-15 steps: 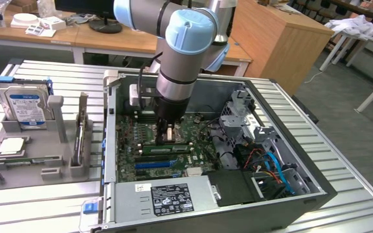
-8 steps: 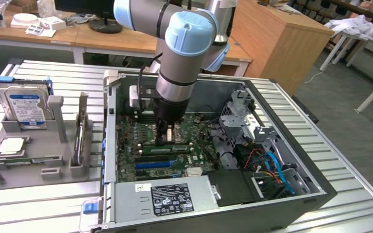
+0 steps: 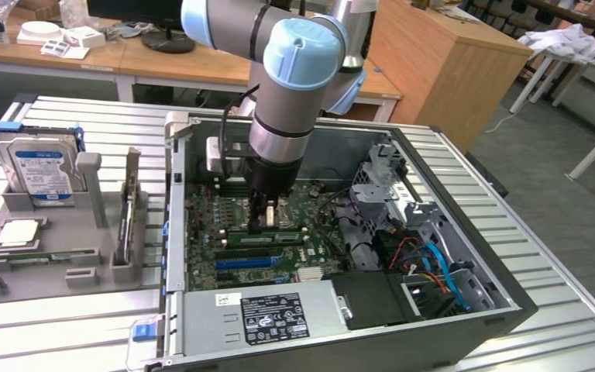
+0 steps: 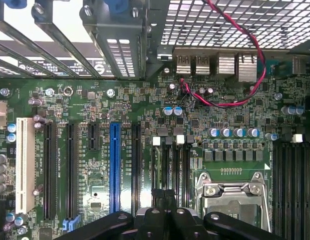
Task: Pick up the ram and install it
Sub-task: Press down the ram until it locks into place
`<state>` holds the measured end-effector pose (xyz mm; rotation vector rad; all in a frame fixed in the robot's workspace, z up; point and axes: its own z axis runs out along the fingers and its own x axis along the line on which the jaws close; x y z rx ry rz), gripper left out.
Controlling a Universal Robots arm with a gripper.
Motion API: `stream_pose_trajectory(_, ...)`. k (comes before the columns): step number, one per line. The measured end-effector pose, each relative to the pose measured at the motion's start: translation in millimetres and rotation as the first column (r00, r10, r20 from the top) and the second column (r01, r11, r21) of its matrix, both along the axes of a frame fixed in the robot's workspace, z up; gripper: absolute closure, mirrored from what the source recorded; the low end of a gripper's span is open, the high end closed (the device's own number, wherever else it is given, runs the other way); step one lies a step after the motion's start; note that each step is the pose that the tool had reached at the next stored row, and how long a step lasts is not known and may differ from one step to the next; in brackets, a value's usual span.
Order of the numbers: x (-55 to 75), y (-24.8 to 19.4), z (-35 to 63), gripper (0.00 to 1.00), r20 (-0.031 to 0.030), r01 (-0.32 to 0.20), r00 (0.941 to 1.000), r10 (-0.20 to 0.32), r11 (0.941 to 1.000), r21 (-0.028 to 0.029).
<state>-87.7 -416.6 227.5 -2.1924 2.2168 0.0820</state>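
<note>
The gripper [image 3: 264,219] hangs straight down from the arm [image 3: 295,74] inside the open computer case [image 3: 504,298], its black fingers [image 4: 167,212] pressed together — closed. In the exterior view a long green stick, the ram [image 3: 263,232], lies level just under the fingertips, down among the memory slots [image 4: 169,167] of the green motherboard [image 4: 84,102]; the fingers do not pinch it; whether they press on its top edge cannot be told. In the wrist view the closed fingers sit right over those dark slots, with the blue expansion slot [image 4: 114,160] and the white one [image 4: 24,165] farther off to one side and the metal CPU socket [image 4: 232,192] just beside them on the other.

Outside the case, at the exterior view's left, a grey parts holder [image 3: 29,275] stands on the slatted metal table [image 3: 60,333]. It carries a hard drive [image 3: 37,172] with a blue label standing upright, a square silver CPU [image 3: 21,232] lying flat — and a second ram stick [image 3: 130,208] standing on edge in its groove.
</note>
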Motion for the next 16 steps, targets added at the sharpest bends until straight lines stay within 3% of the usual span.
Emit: stream_pose_trajectory(16, 0.0, -0.5, -2.7, 0.89, 0.0003, 0.0, 1.0, 0.0, 1.0, 0.0)
